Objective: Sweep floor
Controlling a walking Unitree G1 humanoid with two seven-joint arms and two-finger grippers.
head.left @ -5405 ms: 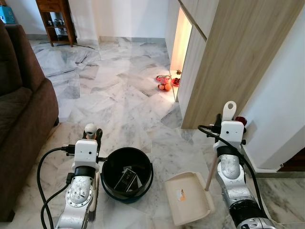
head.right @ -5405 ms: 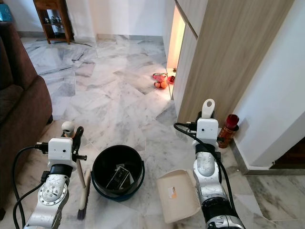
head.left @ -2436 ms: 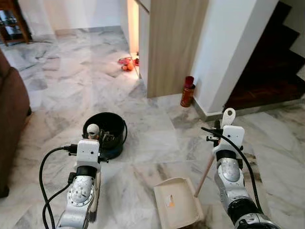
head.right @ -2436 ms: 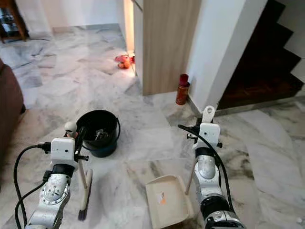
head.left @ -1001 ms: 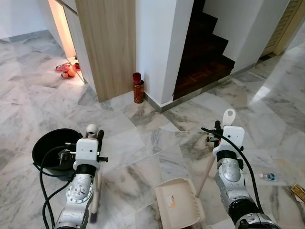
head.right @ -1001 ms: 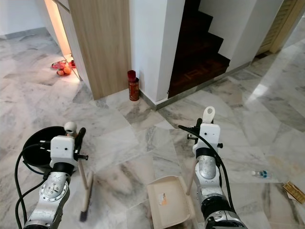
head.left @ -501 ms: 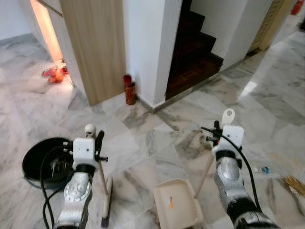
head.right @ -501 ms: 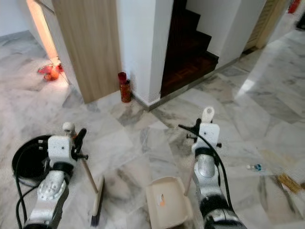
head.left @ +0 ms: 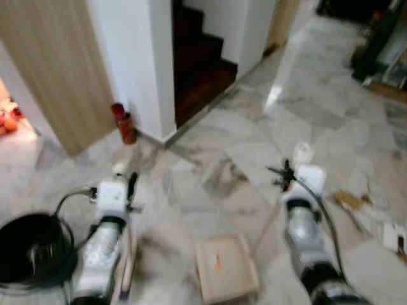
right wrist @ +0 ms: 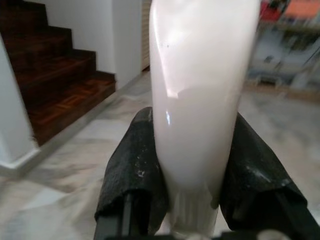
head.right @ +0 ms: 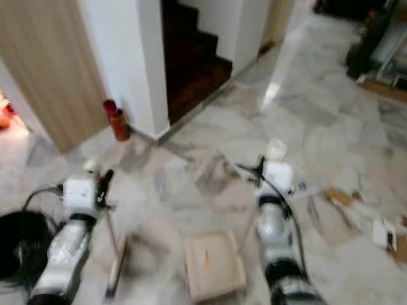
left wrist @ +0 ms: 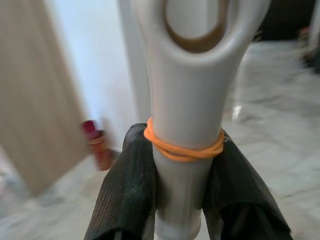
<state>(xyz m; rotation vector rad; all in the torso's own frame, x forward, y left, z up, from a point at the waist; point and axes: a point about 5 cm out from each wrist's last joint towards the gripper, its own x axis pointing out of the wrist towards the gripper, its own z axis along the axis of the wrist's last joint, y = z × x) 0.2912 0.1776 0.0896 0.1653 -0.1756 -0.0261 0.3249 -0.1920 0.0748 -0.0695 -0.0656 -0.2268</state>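
My left gripper (head.left: 125,183) is shut on the pale handle of a broom (head.left: 128,254), whose dark bristles rest on the marble floor beside my left arm. In the left wrist view both black fingers (left wrist: 128,192) clamp the handle (left wrist: 184,100) just below an orange rubber band (left wrist: 183,149). My right gripper (head.left: 287,175) is shut on the upright handle of a beige dustpan (head.left: 225,269), which lies flat on the floor between my arms. The right wrist view shows the fingers (right wrist: 134,170) pressed against that white handle (right wrist: 200,95). Both eye views are blurred.
A black bucket (head.left: 27,255) stands at my far left. Scraps of litter (head.left: 348,200) lie on the floor to the right. A red bottle (head.left: 125,124) stands at the white wall's corner, beside dark stairs (head.left: 198,60). A wooden cabinet (head.left: 44,70) is at the back left.
The camera has swung to the right and the picture has blurred. The bucket and cabinet have slid leftward in view, and more litter shows on the right. Both grips are unchanged.
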